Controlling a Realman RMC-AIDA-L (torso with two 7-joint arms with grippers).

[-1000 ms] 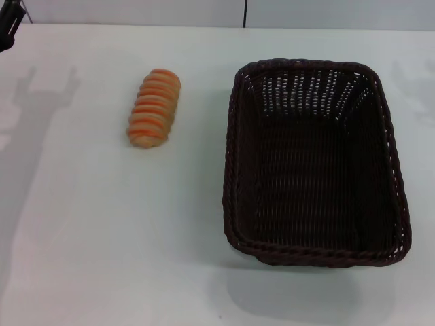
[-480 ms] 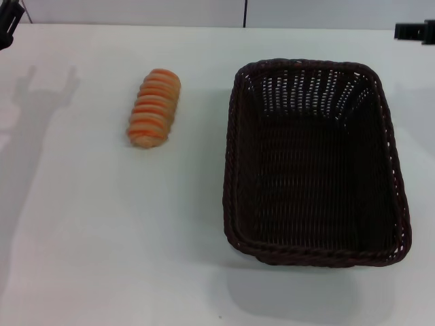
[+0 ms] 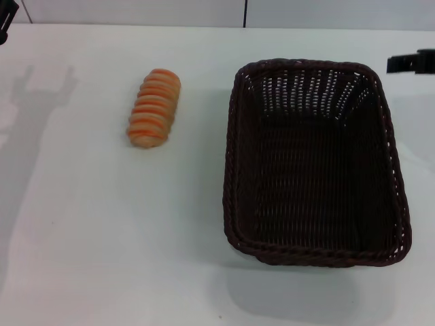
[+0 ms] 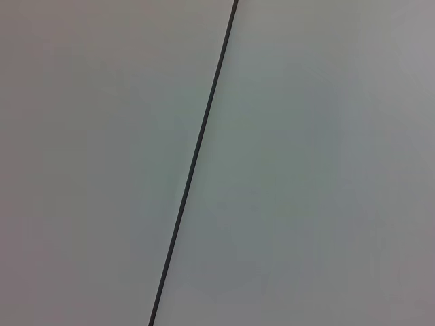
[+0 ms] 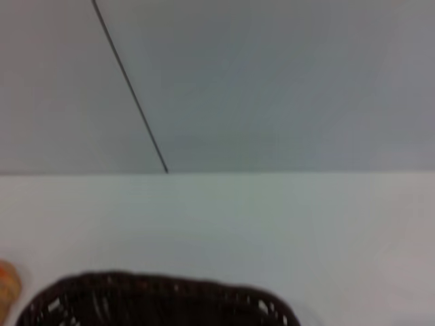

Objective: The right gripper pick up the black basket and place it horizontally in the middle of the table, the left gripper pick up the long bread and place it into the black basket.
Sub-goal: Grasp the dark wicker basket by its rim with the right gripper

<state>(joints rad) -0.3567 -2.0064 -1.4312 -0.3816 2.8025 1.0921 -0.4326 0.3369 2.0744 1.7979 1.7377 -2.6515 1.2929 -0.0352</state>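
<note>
The black basket (image 3: 316, 163) stands on the right half of the white table (image 3: 102, 238), its long side running away from me; its far rim shows in the right wrist view (image 5: 156, 299). The long bread (image 3: 154, 108) lies on the table to the basket's left, apart from it; a bit of it shows in the right wrist view (image 5: 7, 288). The right gripper (image 3: 411, 62) enters at the right edge, just beyond the basket's far right corner. The left gripper (image 3: 5, 19) sits at the far left corner, far from the bread.
A grey wall with a dark vertical seam (image 3: 245, 13) stands behind the table's far edge. The left wrist view shows only that wall and seam (image 4: 197, 156). Arm shadows fall on the table's left side (image 3: 34, 102).
The right gripper has come into view at the right edge and moved lower and leftward towards the basket's far corner. The left gripper has drawn slightly up. Basket and bread have not moved.
</note>
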